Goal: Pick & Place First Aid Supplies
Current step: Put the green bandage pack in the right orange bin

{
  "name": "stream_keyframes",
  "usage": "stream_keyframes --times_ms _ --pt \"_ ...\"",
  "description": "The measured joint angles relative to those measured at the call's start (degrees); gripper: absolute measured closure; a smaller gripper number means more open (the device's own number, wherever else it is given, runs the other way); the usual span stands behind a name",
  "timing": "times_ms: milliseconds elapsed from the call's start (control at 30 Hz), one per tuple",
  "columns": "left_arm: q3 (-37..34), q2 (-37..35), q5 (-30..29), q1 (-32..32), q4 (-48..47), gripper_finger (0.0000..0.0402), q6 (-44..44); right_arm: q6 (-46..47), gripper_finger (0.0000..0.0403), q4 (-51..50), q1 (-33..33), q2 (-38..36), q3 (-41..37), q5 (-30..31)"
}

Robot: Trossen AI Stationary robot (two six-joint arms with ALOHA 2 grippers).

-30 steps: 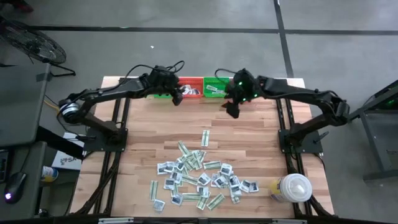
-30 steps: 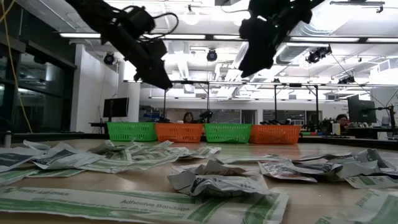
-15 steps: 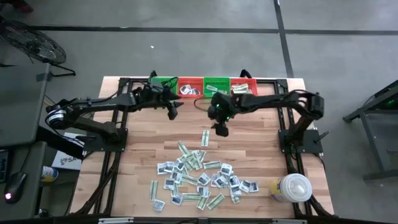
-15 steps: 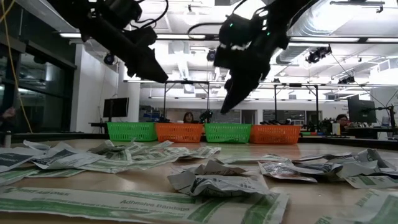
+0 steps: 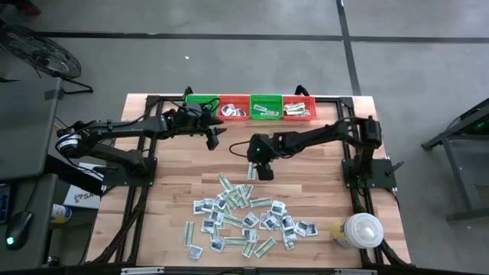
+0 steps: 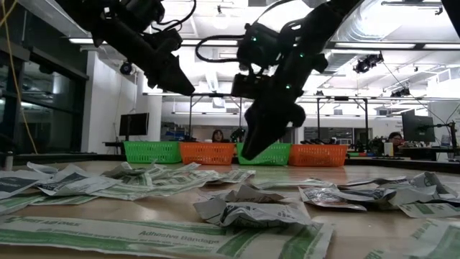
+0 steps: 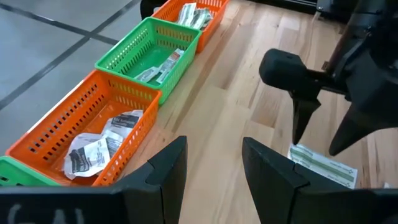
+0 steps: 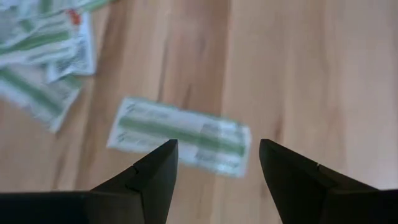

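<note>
From above, your right gripper [image 5: 263,169] hangs over the lone pale-green bandage strip [image 5: 251,169] lying apart from the heap of white and green first aid packets [image 5: 244,218] on the wooden table [image 5: 306,191], while your left gripper [image 5: 213,137] waits near the row of green and orange plastic baskets [image 5: 250,107]. At table height, both arms hang clear of the packets. Through your left wrist, the fingers [image 7: 163,171] stand apart, empty, beside an orange basket [image 7: 84,134] holding white packets. Through your right wrist, the spread, empty fingers [image 8: 155,171] frame the strip [image 8: 180,134], flat on the wood.
</note>
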Motion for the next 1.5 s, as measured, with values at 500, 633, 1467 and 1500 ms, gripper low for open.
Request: stream_keyframes --times_ms 500,633,1467,1500 --pt "0.04 0.0 0.15 0.02 -0.04 0.025 0.73 4.45 0.0189 1.21 0.03 5.61 0.29 1.29" --pt "0.04 0.0 0.15 0.02 -0.04 0.025 0.73 6.54 0.022 0.89 0.03 6.29 0.28 1.76" --pt "0.11 -1.64 1.32 0.11 -0.04 0.025 -0.51 10.16 0.0402 -5.51 -6.79 -2.9 -0.22 0.27" --pt "0.11 -2.17 0.9 0.11 0.0 0.025 -0.29 10.1 0.0402 -6.55 -7.33 -4.32 -0.22 0.81"
